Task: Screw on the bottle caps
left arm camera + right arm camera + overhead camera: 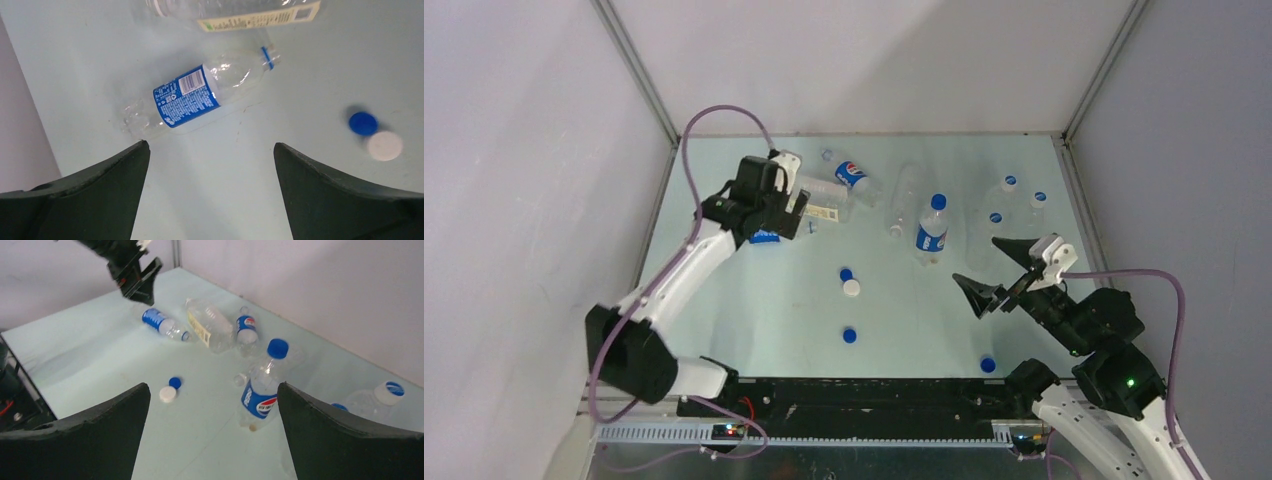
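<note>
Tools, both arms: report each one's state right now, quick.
Left tool: open, holding nothing; a lying blue-label bottle is just ahead of it.
Right tool: open, holding nothing.

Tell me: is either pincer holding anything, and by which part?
Nothing is held. The left pincer and the right pincer are both open and empty.

pale mint-green desk [754, 320], plain white walls [864, 60] boxing it in on three sides, skinny metal posts [636, 68] at the back corners, soft even light
</note>
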Controlling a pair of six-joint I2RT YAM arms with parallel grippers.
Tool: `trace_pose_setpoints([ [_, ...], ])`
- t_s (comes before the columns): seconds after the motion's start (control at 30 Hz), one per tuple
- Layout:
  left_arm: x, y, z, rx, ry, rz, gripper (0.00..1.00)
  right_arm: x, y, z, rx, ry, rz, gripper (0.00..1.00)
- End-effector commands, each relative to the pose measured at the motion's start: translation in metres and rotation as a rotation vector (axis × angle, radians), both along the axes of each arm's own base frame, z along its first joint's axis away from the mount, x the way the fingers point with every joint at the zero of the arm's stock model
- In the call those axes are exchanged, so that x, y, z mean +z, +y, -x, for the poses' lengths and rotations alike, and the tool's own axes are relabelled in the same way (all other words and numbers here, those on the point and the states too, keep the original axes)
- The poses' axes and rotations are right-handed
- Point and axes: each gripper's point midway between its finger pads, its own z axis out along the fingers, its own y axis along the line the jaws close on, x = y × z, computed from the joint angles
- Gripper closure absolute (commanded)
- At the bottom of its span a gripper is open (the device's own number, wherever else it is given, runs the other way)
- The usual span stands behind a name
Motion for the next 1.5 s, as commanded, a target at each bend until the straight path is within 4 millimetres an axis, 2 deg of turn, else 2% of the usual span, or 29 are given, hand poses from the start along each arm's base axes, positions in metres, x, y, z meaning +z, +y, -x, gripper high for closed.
trace_pose_setpoints([
  [0.0,-0.023,0.013,-0.002,-0.178,0.183,-0.186,0.0,-0.019,0.007,0.012,0.081,0.035,0.066,0.01],
  [0.03,-0.035,0.018,-0.007,-0.184,0.223,-0.222,0.0,-0.021,0.011,0.017,0.119,0.035,0.078,0.01],
  [0.07,-0.035,0.022,-0.011,-0.215,0.23,-0.268,0.0,-0.023,0.014,0.019,0.14,0.035,0.086,0.01],
  [0.1,-0.045,0.025,-0.015,-0.233,0.262,-0.296,0.0,-0.024,0.018,0.023,0.172,0.034,0.095,0.01],
  [0.2,-0.054,0.028,-0.026,-0.338,0.273,-0.382,0.0,-0.028,0.023,0.028,0.22,0.046,0.106,0.01],
  [0.43,-0.092,0.028,-0.048,-0.463,0.323,-0.407,0.0,-0.04,0.03,0.027,0.259,0.08,0.142,0.01],
  [0.47,-0.103,0.031,-0.05,-0.461,0.354,-0.408,0.0,-0.041,0.031,0.025,0.258,0.084,0.148,0.01],
  [0.5,-0.104,0.03,-0.054,-0.464,0.357,-0.407,0.0,-0.043,0.032,0.024,0.26,0.089,0.154,0.01],
  [0.53,-0.116,0.032,-0.055,-0.467,0.393,-0.406,0.01,-0.043,0.032,0.024,0.261,0.09,0.157,0.01],
  [0.57,-0.118,0.03,-0.056,-0.479,0.408,-0.398,0.02,-0.045,0.033,0.023,0.263,0.097,0.162,0.01],
  [0.6,-0.131,0.03,-0.055,-0.487,0.449,-0.395,0.03,-0.046,0.034,0.022,0.264,0.101,0.167,0.01],
  [0.77,-0.154,0.026,-0.053,-0.508,0.556,-0.353,0.1,-0.054,0.038,0.016,0.268,0.129,0.188,0.01],
  [0.87,-0.162,0.021,-0.044,-0.519,0.618,-0.295,0.19,-0.056,0.041,0.012,0.274,0.133,0.199,0.01],
  [0.97,-0.155,0.016,-0.038,-0.488,0.632,-0.248,0.26,-0.056,0.045,0.01,0.286,0.135,0.199,0.01],
  [1.1,-0.141,0.004,-0.016,-0.427,0.646,-0.128,0.37,-0.055,0.051,0.013,0.321,0.164,0.171,0.01],
  [1.13,-0.143,-0.002,-0.006,-0.396,0.663,-0.074,0.38,-0.055,0.053,0.013,0.327,0.181,0.168,0.01],
  [1.17,-0.136,-0.006,-0.003,-0.38,0.645,-0.045,0.39,-0.058,0.055,0.017,0.345,0.217,0.161,0.01],
  [1.2,-0.139,-0.011,0.008,-0.348,0.662,0.005,0.39,-0.059,0.057,0.017,0.351,0.24,0.161,0.01],
  [1.23,-0.129,-0.017,0.012,-0.341,0.633,0.04,0.39,-0.062,0.059,0.021,0.367,0.283,0.155,0.01],
  [1.27,-0.135,-0.02,0.021,-0.301,0.645,0.076,0.39,-0.063,0.061,0.02,0.373,0.319,0.158,0.01],
  [1.3,-0.124,-0.027,0.025,-0.301,0.612,0.108,0.39,-0.068,0.062,0.023,0.381,0.376,0.151,0.01],
  [1.33,-0.13,-0.029,0.034,-0.26,0.622,0.141,0.39,-0.069,0.065,0.022,0.385,0.421,0.152,0.01],
  [1.37,-0.121,-0.035,0.037,-0.259,0.587,0.166,0.39,-0.074,0.067,0.026,0.39,0.491,0.144,0.01],
  [1.4,-0.128,-0.037,0.045,-0.228,0.593,0.194,0.39,-0.077,0.07,0.025,0.393,0.537,0.146,0.01],
  [1.43,-0.12,-0.043,0.043,-0.232,0.539,0.212,0.4,-0.084,0.071,0.027,0.389,0.607,0.142,0.01],
  [1.47,-0.129,-0.042,0.055,-0.198,0.563,0.23,0.4,-0.089,0.074,0.028,0.389,0.65,0.147,0.01],
])
